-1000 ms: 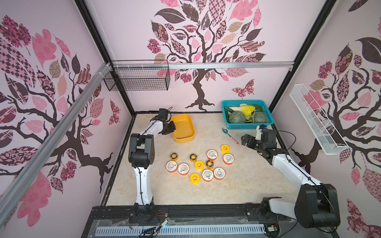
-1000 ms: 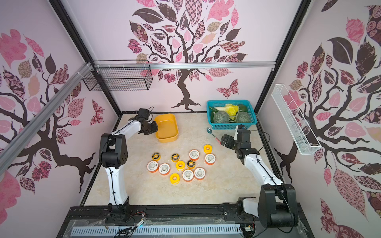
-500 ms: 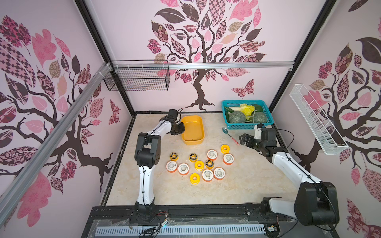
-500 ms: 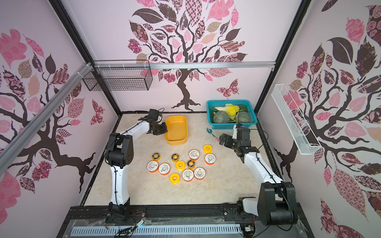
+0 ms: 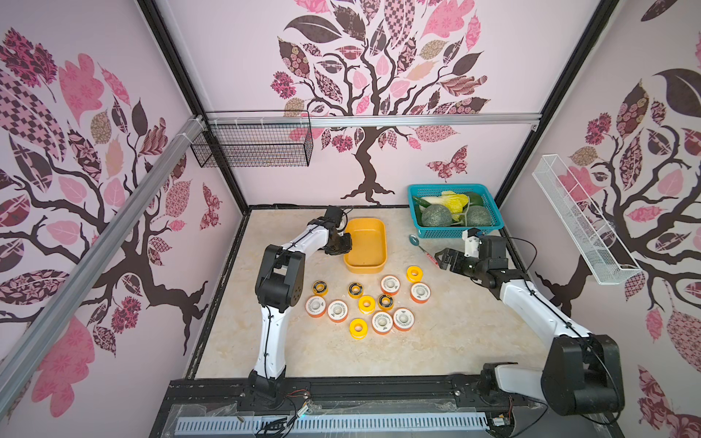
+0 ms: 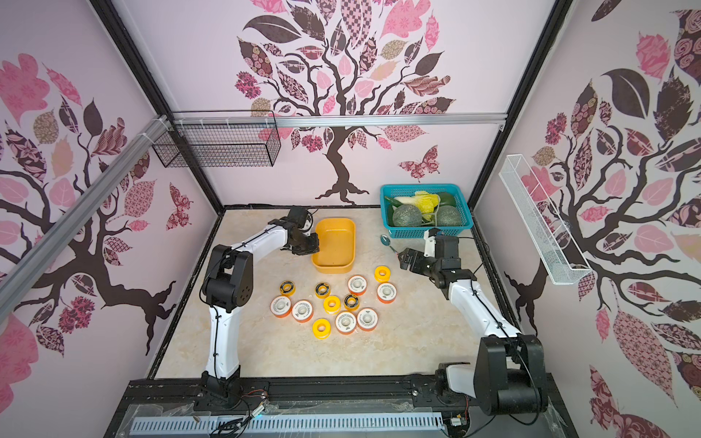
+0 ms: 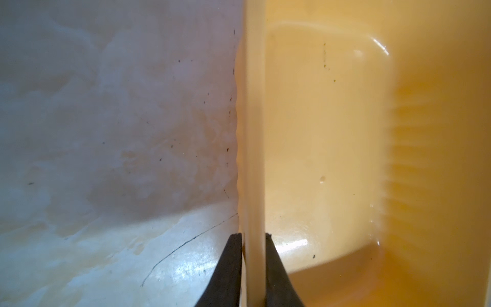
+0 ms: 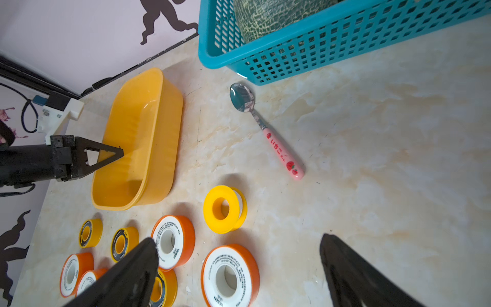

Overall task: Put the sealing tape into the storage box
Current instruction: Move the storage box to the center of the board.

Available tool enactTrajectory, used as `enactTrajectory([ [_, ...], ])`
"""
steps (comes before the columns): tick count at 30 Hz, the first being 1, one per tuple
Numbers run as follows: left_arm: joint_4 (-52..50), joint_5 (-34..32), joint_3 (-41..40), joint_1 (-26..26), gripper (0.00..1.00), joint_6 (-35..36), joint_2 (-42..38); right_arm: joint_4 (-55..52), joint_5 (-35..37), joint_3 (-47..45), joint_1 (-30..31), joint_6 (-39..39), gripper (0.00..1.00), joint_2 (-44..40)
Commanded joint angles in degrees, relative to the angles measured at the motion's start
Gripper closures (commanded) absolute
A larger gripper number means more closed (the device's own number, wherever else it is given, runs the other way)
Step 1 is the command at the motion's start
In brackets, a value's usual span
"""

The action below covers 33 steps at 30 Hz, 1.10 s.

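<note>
marble tabletop [image 5: 436, 341], orange-rimmed sealing tape [image 5: 420, 292]

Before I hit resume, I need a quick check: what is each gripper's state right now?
Left gripper: shut on the storage box rim.
Right gripper: open, holding nothing.

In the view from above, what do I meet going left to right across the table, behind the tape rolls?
left gripper → box → spoon → right gripper. The teal basket is left out, because it stretches above both the spoon and the right gripper.
</note>
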Motion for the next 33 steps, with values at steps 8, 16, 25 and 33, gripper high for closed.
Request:
enactTrajectory([
  [8,-0.4,3.6,-3.8,0.0,0.83,0.5,-3.4,-4.8,0.8,0.8,6.2,-2.3,0.01,-0.3],
  [16,-1.7,4.1,-4.3,-1.1,0.83,1.4,-4.8,-5.9,-1.3,-1.6,8.6,-1.3,0.02,-2.2],
  [25,-2.9,2.4,-5.9,-2.4,0.66,0.5,-7.0,-6.2,-0.7,-2.3,11.7,-1.0,0.03,-2.0],
  [33,-0.9,-1.3,-7.8,-2.4,0.49,0.1,-14.0,-9.5,2.9,1.8,19.2,-5.3,0.04,1.0],
])
